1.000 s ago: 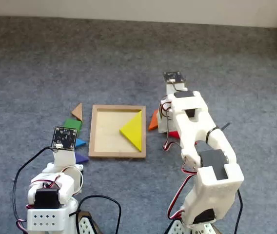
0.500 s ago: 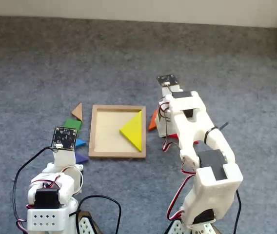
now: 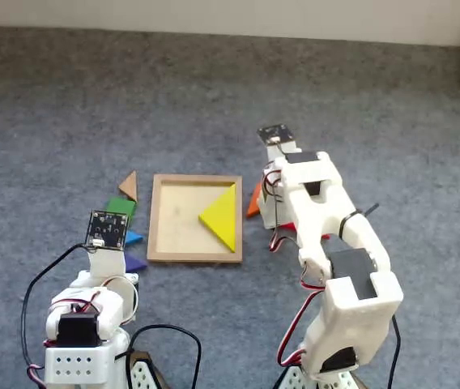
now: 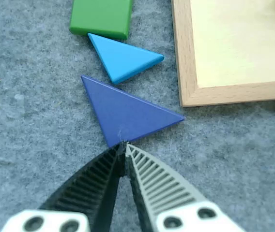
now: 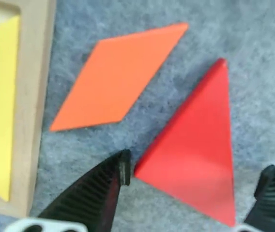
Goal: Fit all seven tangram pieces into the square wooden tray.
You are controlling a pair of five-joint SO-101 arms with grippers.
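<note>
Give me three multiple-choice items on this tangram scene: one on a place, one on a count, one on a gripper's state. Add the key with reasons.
1. Where is the green piece?
A in the tray
B on the carpet, outside the tray
C in a gripper

2. How many pieces lie in the tray?
A one
B three
C seven

3. How is the right gripper?
A shut on a piece
B shut, empty
C open

Key:
1 B, it lies on the carpet beyond the tray's rim.
2 A, the yellow triangle alone lies inside.
3 C, its fingers stand apart on either side of the red triangle.
</note>
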